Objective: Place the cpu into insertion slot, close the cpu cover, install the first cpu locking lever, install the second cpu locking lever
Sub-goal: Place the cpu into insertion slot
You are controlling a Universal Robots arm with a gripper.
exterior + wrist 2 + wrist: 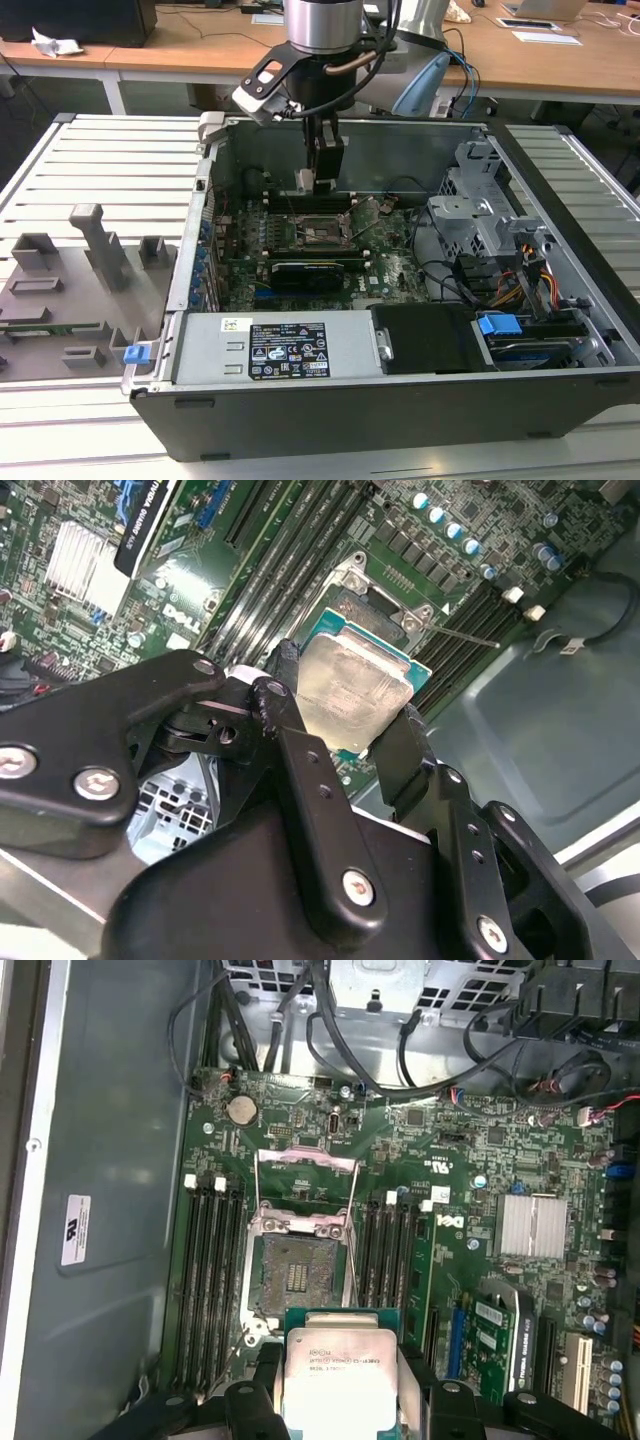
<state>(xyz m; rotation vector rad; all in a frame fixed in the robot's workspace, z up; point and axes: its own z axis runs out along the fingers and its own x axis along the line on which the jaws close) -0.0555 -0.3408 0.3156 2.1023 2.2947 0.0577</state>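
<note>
Silver-grey lid, green rim: cpu (335, 1380) was clamped by opposite edges in claw (345, 708), hovering above board just short of slot (297, 1275), not yet seated. Judged light, stiff, slick on lid, fragile underneath; hold side edges only. Across exterior view, left to right: case wall (205, 200), open slot, drive cage (480, 210). Cover (305, 1160) stood flipped up beyond slot, levers (352, 1230) swung out, recess bare. Room was tight: memory slots (210, 1260) flanked both sides, cables (470, 1060) lay further off.
</note>
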